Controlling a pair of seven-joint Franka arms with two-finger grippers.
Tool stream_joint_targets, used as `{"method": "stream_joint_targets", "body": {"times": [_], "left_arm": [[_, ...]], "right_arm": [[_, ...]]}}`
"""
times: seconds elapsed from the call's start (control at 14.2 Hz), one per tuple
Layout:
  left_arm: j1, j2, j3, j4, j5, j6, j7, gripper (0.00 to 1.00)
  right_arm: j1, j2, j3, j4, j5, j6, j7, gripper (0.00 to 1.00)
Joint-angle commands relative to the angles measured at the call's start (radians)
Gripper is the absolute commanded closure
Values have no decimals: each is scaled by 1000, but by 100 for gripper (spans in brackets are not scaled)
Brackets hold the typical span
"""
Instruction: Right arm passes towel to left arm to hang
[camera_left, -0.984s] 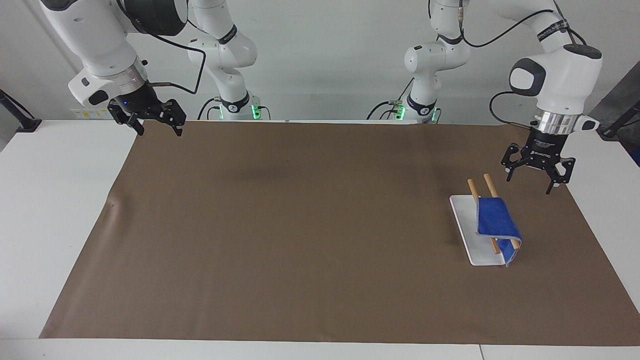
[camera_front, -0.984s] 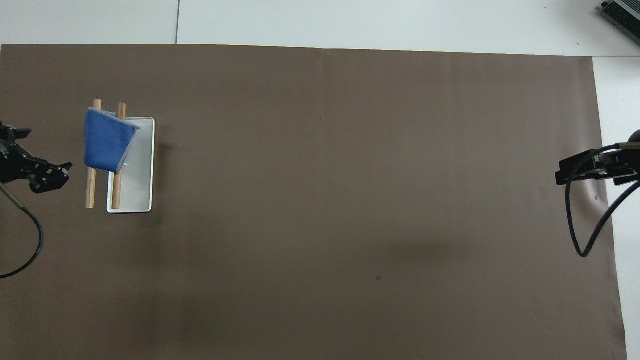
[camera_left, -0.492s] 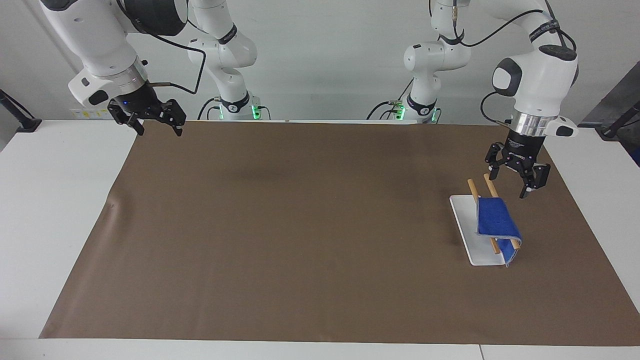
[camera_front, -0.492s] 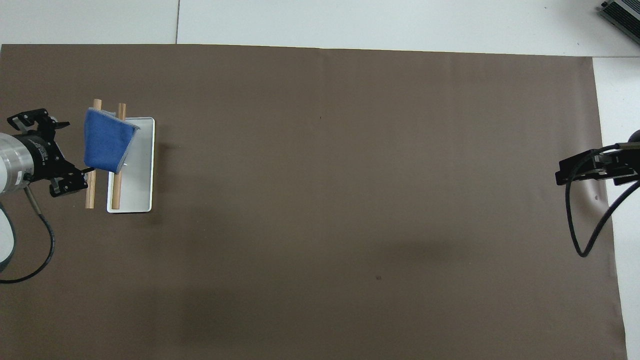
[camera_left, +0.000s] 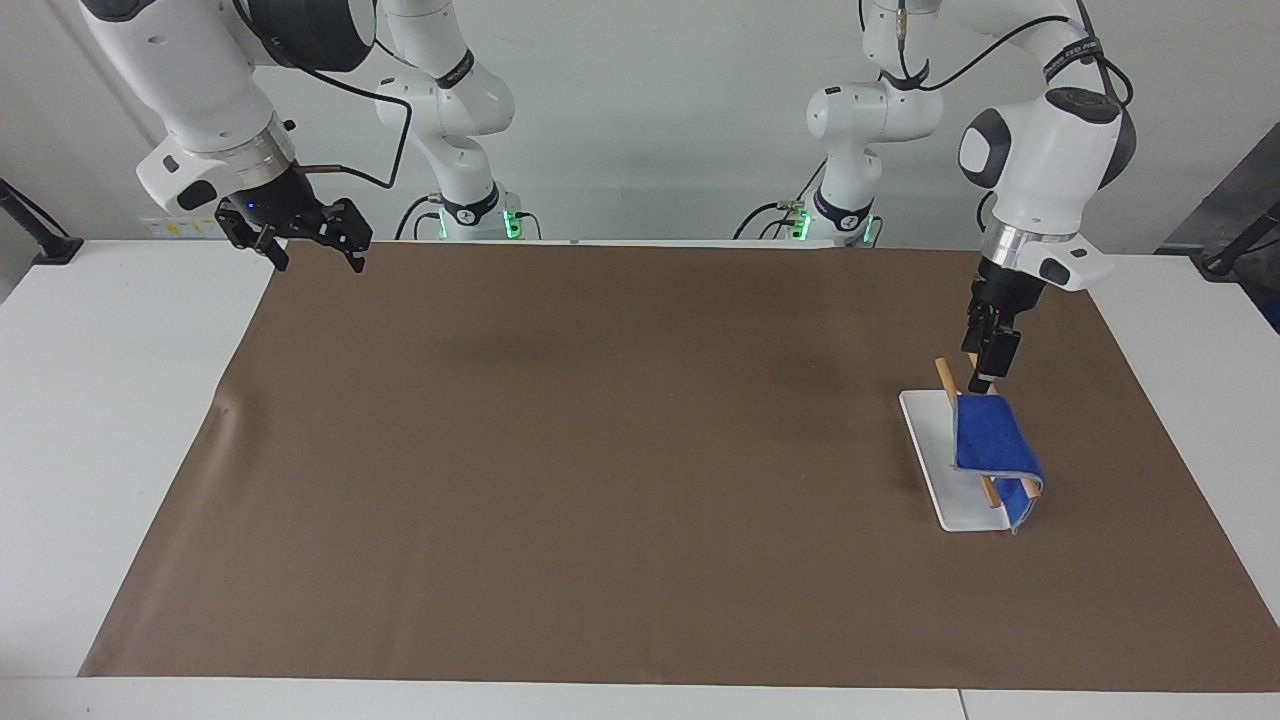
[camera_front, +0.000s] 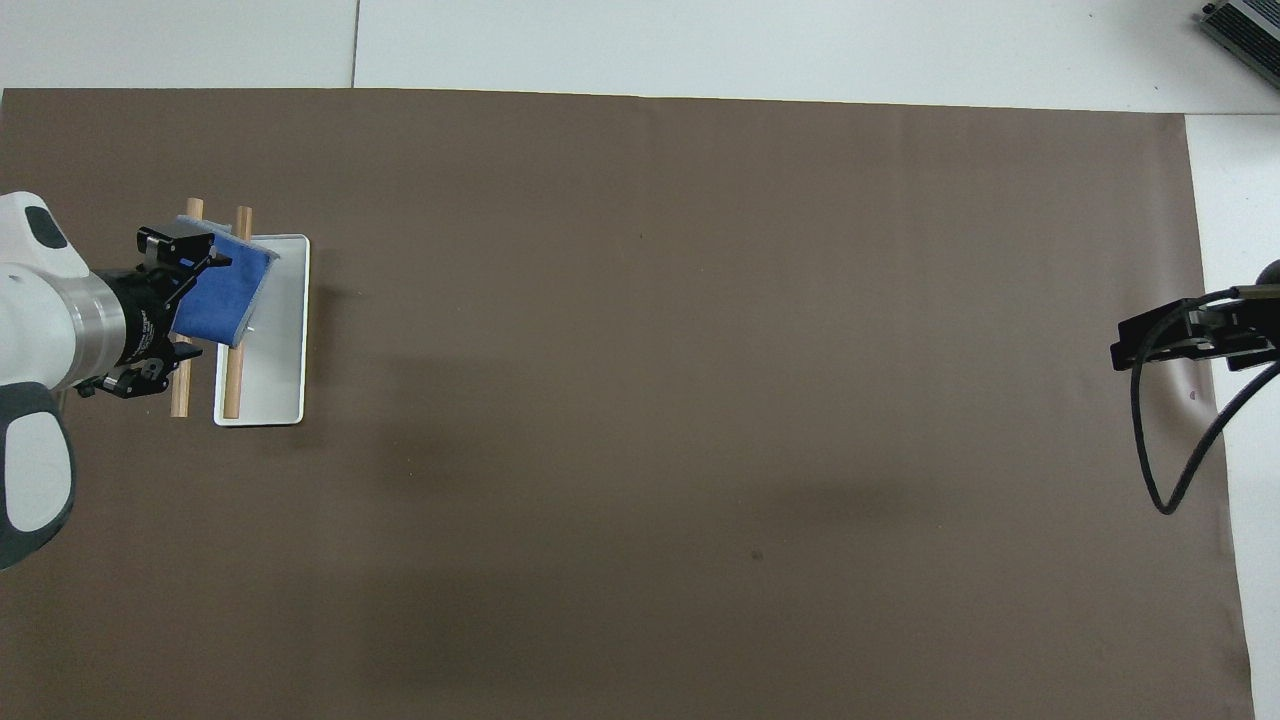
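The blue towel (camera_left: 990, 437) (camera_front: 228, 288) hangs folded over two wooden rods (camera_left: 943, 373) (camera_front: 233, 385) that stand on a white base (camera_left: 935, 470) (camera_front: 282, 345) toward the left arm's end of the table. My left gripper (camera_left: 984, 376) (camera_front: 190, 305) is open and hangs low over the rods, at the towel's edge nearer to the robots. It holds nothing, and I cannot tell whether it touches the cloth. My right gripper (camera_left: 320, 262) (camera_front: 1125, 352) waits open and empty over the middle of the mat's edge at the right arm's end.
A large brown mat (camera_left: 600, 450) covers most of the white table (camera_left: 120, 400). A black cable (camera_front: 1160, 470) loops down from the right wrist. A grey device (camera_front: 1245, 30) sits at the table's corner farthest from the robots, at the right arm's end.
The left gripper has swung in from beside the rack to over the rods by the towel, turning about a quarter turn. The towel and the right arm have not moved.
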Motion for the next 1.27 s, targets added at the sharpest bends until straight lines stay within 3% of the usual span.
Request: {"method": "stream_joint_targets", "body": {"times": [0.0, 0.28, 0.56, 0.77, 1.2], "left_arm": [[-26, -1, 9, 61, 17, -80, 264, 0], [-52, 6, 10, 154, 17, -181, 711, 0], [-52, 69, 12, 372, 17, -405, 1028, 0], [-54, 80, 14, 466, 22, -509, 1064, 0], [-74, 69, 23, 536, 22, -768, 1233, 0]], "right_arm": [[-11, -6, 3, -2, 21, -2, -13, 0], [-11, -6, 3, -2, 21, -2, -13, 0], [-11, -6, 3, -2, 21, -2, -13, 0], [-11, -6, 3, -2, 21, -2, -13, 0], [-11, -6, 3, -2, 21, -2, -13, 0]]}}
